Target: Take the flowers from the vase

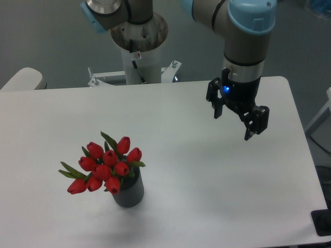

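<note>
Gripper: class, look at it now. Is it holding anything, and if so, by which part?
Nothing. The gripper hangs open above the table, well apart from the flowers, which sit in the vase.

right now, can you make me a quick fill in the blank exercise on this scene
1. The flowers stand in the ____.
2. The tulip buds are ____ in colour.
3. The pincer hangs above the table with its fingers ____.
4. The pincer holds ____.

Missing words: vase; red; open; nothing
</note>
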Robot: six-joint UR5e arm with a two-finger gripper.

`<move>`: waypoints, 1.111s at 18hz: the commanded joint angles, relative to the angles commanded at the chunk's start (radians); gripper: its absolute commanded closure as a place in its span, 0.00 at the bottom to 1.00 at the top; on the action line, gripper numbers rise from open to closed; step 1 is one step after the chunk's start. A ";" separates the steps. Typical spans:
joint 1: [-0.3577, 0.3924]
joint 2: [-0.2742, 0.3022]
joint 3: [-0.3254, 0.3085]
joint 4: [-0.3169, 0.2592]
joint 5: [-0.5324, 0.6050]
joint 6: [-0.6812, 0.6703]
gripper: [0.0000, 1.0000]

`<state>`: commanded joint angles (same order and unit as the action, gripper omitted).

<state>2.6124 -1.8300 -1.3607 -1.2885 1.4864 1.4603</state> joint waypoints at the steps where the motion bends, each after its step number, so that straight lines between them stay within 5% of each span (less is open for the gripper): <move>1: 0.000 0.000 -0.002 0.000 0.000 0.000 0.00; 13: -0.011 0.015 -0.008 -0.003 -0.005 -0.011 0.00; 20: -0.003 0.017 -0.025 -0.008 -0.152 -0.057 0.00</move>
<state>2.6093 -1.8132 -1.3852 -1.2962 1.3348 1.4037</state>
